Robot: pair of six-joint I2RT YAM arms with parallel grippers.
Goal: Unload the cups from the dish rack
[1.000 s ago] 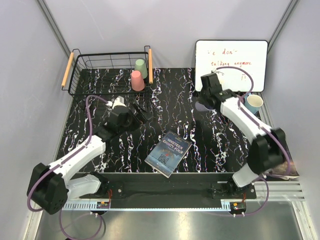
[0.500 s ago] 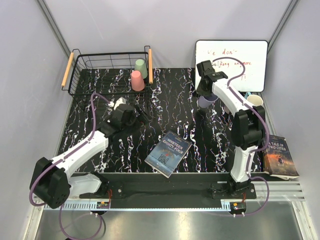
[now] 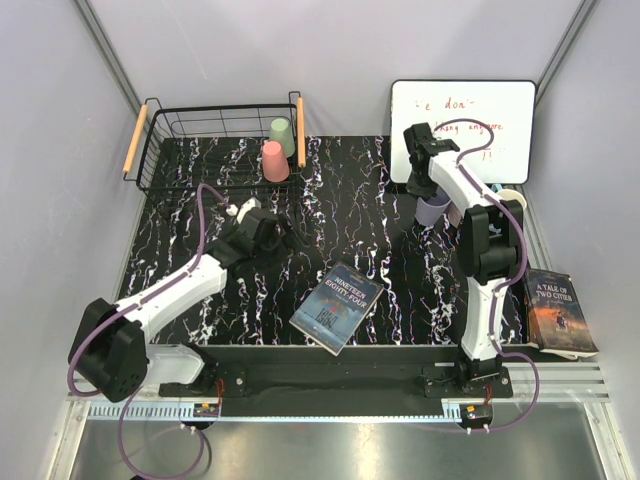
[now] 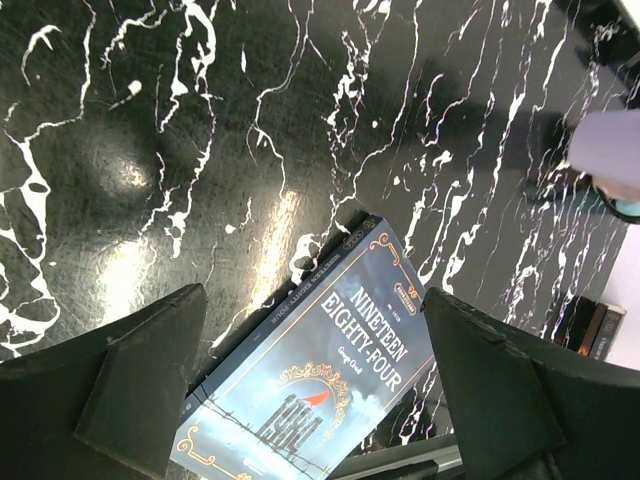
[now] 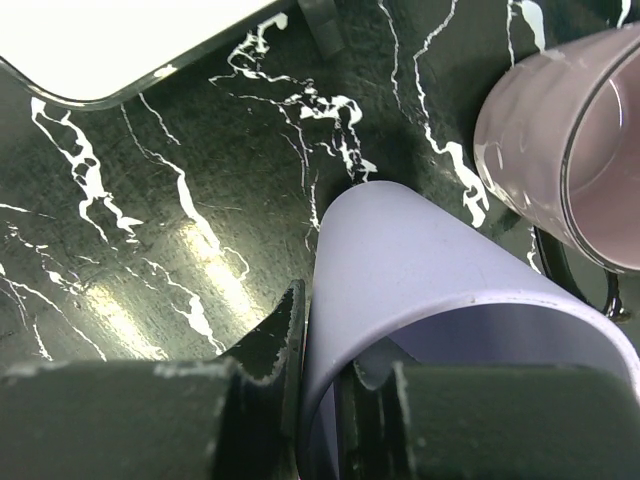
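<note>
The right pincer (image 5: 325,385) is clenched on the rim of the lilac cup (image 5: 420,270), one finger inside and one outside, far to the right of the rack (image 3: 220,107) by the whiteboard (image 3: 462,128). I can't tell whether the cup rests on the worktop (image 3: 380,200). A mauve cup (image 5: 560,140) stands just beside it, also out of the rack. The left pincer (image 3: 283,232) is spread wide and empty, hanging over the worktop just in front of the rack's right end. Inside that end sit the pink cup (image 3: 274,160) and green cup (image 3: 283,135). So I'd say the job is past halfway, with those two left to lift out.
</note>
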